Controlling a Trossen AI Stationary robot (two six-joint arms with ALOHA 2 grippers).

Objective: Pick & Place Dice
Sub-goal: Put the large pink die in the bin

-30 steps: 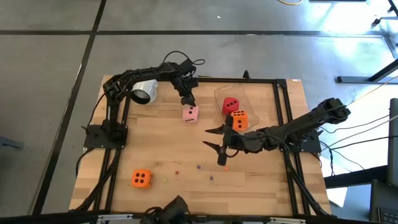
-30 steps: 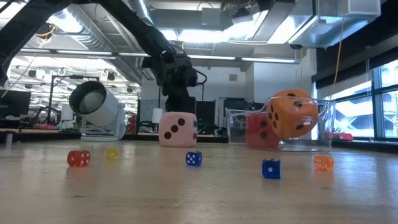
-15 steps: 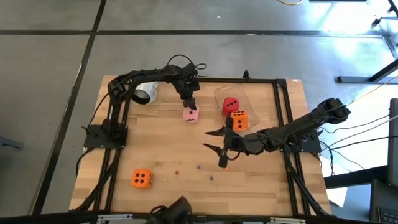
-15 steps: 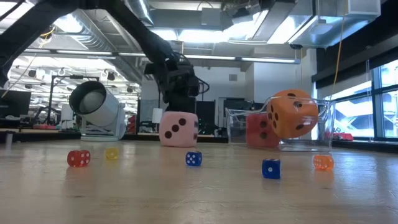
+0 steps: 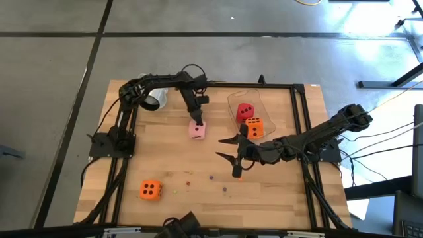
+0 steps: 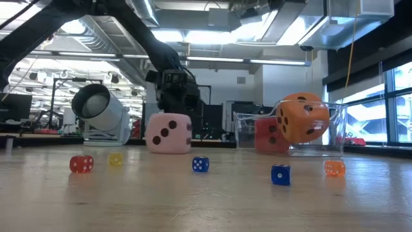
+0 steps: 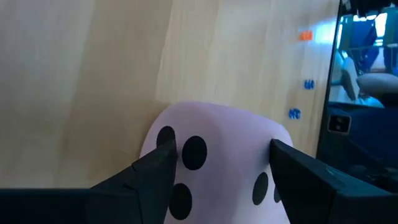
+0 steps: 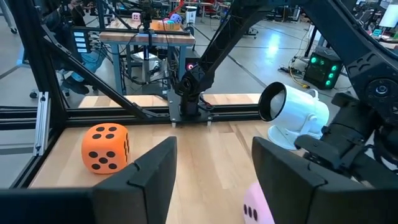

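The pink die (image 5: 196, 129) sits mid-table between the two fingers of my left gripper (image 5: 195, 121), which is still part open. It fills the left wrist view as a pink die (image 7: 214, 158). In the low view the pink die (image 6: 168, 133) rests at table level below the gripper. A red die (image 5: 245, 110) and an orange die (image 5: 254, 127) lie in a clear container (image 5: 232, 100). The second orange die (image 5: 151, 190) rests on the near-left table. My right gripper (image 5: 228, 149) hovers open near the container. My left gripper pushes the pink die with its two fingers part open. The fingers come from above, slanting toward the near edge. The die's underside (image 6: 168, 151) appears level with the tabletop.
A white lamp stands upright on its base at the far left. Tiny coloured dice are scattered on the near table: a red die (image 6: 81, 164), a yellow die (image 6: 115, 158), a blue die (image 6: 200, 164) and others. A dark frame (image 5: 301, 119) borders the table.
My left gripper has moved toward the table's near edge and slightly left. The pink die has gone with it, sliding along the table toward the near edge with the same face still turned to the low camera.
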